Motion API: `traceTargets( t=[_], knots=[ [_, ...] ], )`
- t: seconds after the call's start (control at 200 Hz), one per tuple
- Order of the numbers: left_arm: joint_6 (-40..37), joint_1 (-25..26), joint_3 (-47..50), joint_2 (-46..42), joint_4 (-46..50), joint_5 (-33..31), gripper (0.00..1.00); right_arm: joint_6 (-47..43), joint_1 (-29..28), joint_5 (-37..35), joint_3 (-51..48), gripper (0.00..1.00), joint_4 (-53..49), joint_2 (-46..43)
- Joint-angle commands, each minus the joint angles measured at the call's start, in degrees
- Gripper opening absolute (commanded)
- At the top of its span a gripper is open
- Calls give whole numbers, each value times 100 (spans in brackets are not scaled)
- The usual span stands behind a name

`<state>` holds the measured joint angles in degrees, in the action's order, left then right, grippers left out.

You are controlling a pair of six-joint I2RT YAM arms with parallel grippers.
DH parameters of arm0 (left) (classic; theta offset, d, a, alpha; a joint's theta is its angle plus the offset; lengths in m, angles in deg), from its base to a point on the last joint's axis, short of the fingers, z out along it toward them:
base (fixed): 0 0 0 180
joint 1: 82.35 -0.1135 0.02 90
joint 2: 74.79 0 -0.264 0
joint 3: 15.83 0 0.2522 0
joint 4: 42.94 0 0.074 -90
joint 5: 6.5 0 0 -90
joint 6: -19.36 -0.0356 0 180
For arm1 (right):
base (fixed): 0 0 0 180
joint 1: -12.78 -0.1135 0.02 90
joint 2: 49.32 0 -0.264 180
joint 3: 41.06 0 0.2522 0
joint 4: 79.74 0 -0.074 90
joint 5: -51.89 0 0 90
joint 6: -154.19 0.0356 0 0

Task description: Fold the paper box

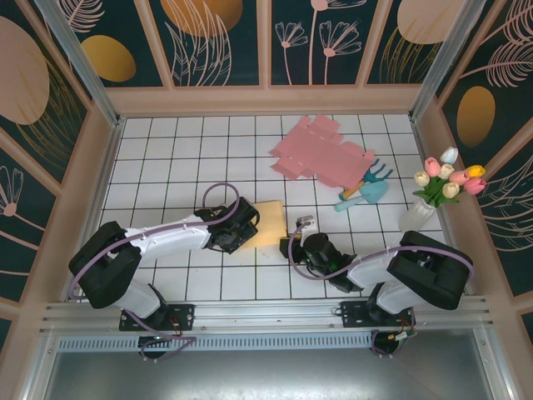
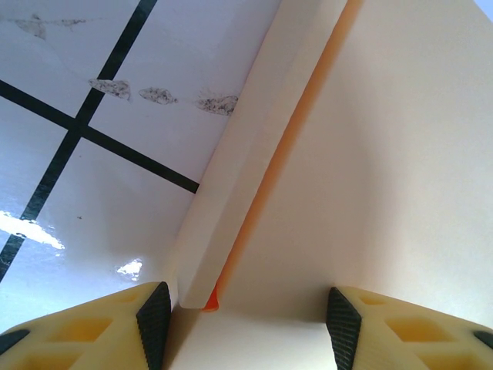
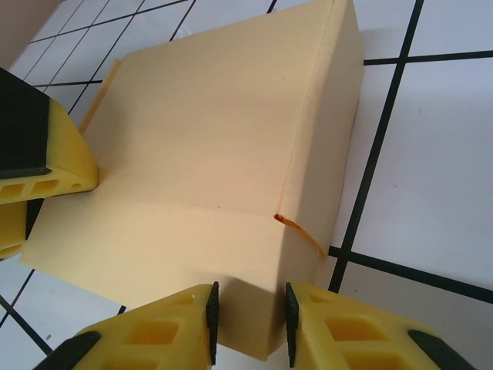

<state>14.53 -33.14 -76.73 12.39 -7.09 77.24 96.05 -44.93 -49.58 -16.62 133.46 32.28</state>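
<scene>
The pale yellow folded paper box point(image 1: 271, 218) lay on the white tiled table point(image 1: 166, 150). The left gripper point(image 2: 248, 324) clasped the box's left edge; the right gripper point(image 3: 249, 317) pinched its near right corner.

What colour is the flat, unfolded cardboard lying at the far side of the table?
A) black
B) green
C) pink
C: the flat cardboard beyond the arms is pink, lying next to the teal garden tools.
</scene>
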Motion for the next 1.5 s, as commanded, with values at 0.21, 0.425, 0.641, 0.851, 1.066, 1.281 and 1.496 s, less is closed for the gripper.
traceTargets(
  t=[0.21, 0.425, 0.641, 0.851, 1.066, 1.281, 1.496],
  knots=[
    [49, -8, 205, 309, 189, -130, 58, -162, -68, 72, -254, 25, 293, 227],
    [52, -10, 209, 333, 182, -130, 58, -180, -66, 104, -234, 23, 727, 835],
    [39, -13, 210, 372, 160, -111, 58, -136, -72, 105, -147, 20, 1134, 1404],
    [-16, -8, 224, 392, 155, -132, 58, -205, -69, -120, -55, 19, 1336, 1793],
    [-61, -8, 183, 483, 156, -114, 58, -324, -56, -242, -8, 20, 1642, 2055],
    [-61, -8, 152, 561, 190, -171, 58, -124, -43, -252, 60, 27, 1315, 1801],
    [-61, -16, 80, 649, 238, -204, 58, 165, -38, -258, 224, 28, 300, 1108]
  ],
)
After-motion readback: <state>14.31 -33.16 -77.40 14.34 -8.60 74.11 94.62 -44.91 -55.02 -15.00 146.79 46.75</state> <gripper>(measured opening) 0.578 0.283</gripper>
